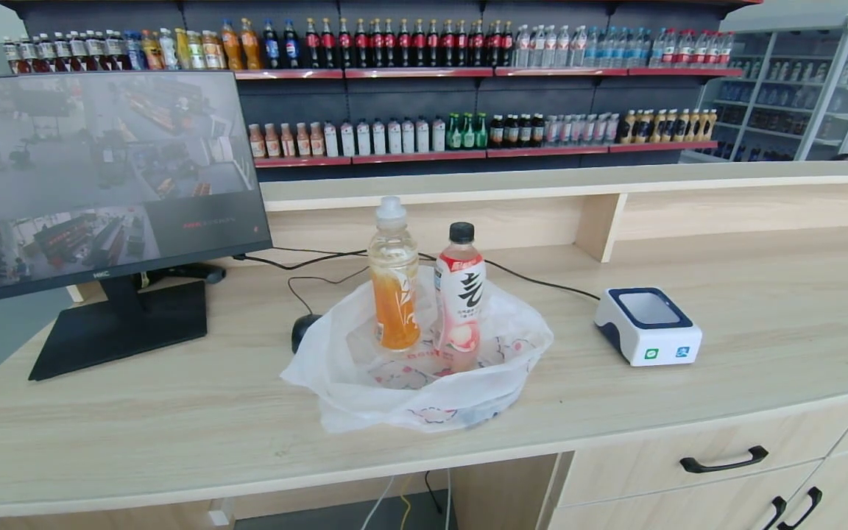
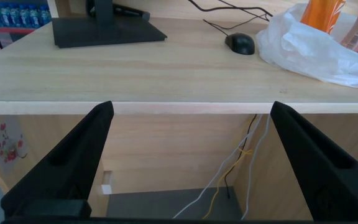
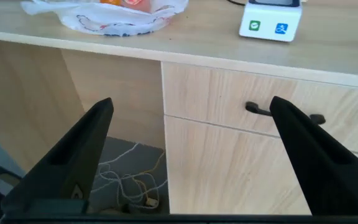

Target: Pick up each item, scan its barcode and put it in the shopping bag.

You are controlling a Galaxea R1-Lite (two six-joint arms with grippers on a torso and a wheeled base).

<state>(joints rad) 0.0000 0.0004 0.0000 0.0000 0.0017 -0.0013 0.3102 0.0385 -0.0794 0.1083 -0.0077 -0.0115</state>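
While both drink bottles (image 1: 393, 283) stand upright in the shopping bag (image 1: 336, 375), left gripper (image 2: 191, 165) gapes below the counter (image 2: 166, 74) edge; right gripper (image 3: 191, 165) likewise.

Counter (image 1: 762, 294), shopping bag (image 1: 336, 372), scanner (image 1: 647, 326), mouse (image 1: 305, 329) (wired), monitor (image 1: 93, 177)

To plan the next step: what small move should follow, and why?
Probably no pick; rest the arms. The orange bottle and pink bottle already stand in the shopping bag, and the left gripper and right gripper hang open below the counter edge.
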